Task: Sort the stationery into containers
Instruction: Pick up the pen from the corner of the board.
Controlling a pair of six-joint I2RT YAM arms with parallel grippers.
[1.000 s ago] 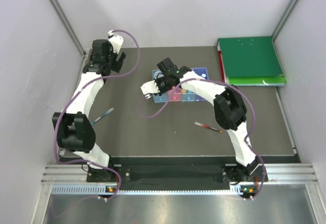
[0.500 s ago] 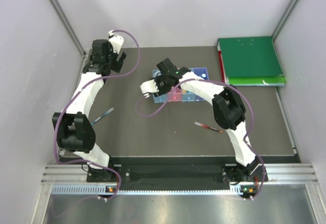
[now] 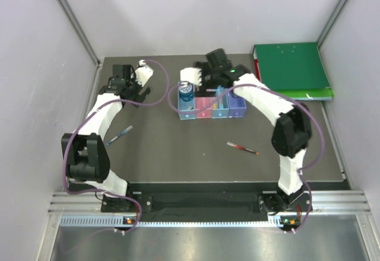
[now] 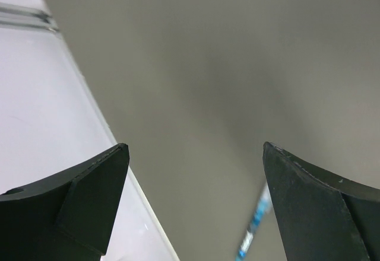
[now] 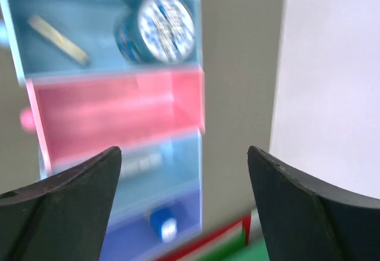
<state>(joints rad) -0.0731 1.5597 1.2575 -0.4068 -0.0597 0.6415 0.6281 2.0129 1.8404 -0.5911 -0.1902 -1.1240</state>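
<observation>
Left gripper gaped empty near table's far-left corner; slim blue plastic pen lay diagonally by left edge, nearward of it. Right gripper, spread empty, hovered over four translucent trays.

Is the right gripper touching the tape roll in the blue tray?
Apart. Right wrist view: the right gripper stands open, both fingers clear of the tape roll.

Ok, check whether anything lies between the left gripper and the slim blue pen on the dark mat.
Nothing visible does: only bare dark mat separates the open left gripper from the slim blue pen.
</observation>
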